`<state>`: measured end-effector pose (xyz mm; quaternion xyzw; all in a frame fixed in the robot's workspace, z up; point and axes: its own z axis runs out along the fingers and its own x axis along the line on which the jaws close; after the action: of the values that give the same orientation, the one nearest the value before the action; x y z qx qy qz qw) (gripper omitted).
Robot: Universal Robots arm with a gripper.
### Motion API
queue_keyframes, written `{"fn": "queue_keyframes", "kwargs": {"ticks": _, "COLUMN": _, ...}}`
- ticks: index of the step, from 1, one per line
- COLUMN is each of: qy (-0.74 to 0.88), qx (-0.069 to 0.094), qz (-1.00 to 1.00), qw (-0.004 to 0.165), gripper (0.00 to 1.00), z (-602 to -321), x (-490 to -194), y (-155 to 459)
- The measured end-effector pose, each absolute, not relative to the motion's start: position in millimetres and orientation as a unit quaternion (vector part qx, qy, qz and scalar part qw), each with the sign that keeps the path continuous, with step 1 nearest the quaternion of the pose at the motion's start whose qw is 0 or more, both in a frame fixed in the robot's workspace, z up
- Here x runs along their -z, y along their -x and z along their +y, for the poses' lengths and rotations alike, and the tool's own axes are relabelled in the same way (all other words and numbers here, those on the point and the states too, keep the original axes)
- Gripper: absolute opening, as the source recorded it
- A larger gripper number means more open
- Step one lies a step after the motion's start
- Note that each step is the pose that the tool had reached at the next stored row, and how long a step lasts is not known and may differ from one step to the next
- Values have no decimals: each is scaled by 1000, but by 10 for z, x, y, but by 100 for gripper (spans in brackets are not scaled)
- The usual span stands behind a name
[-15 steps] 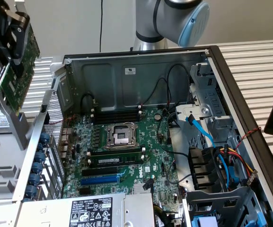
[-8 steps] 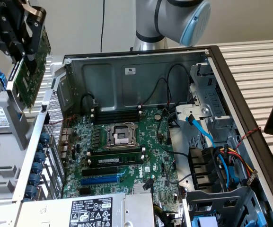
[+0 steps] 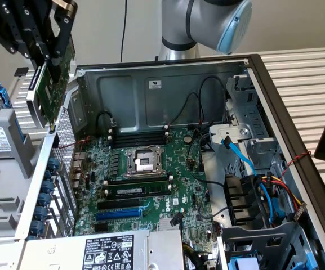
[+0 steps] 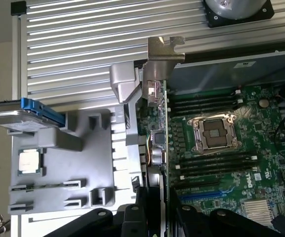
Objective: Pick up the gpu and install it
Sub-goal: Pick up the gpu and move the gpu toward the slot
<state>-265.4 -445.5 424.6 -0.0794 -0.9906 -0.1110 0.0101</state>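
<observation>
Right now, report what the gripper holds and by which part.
The small green gpu with silver bracket, clamped in the black gripper by the middle of its upper long edge.

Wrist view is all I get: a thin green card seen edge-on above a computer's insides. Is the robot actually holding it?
Observer: Yes. In the exterior view the gripper is clamped on the gpu, which hangs below it.
Operator: Is it plugged in?
Observer: No. It is raised by the corner of the case on the exterior view's left, not touching the motherboard.
Operator: Is any spot free for it?
Observer: A blue slot on the board lies empty along its full length.
</observation>
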Motion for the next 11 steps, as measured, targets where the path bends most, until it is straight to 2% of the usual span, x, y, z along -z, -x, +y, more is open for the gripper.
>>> {"fn": "queue_keyframes", "kwargs": {"ticks": 11, "qy": 80, "qx": 107, "qz": -991, "qw": 19, "gripper": 27, "z": -4525, "x": -4268, "y": 2155}}
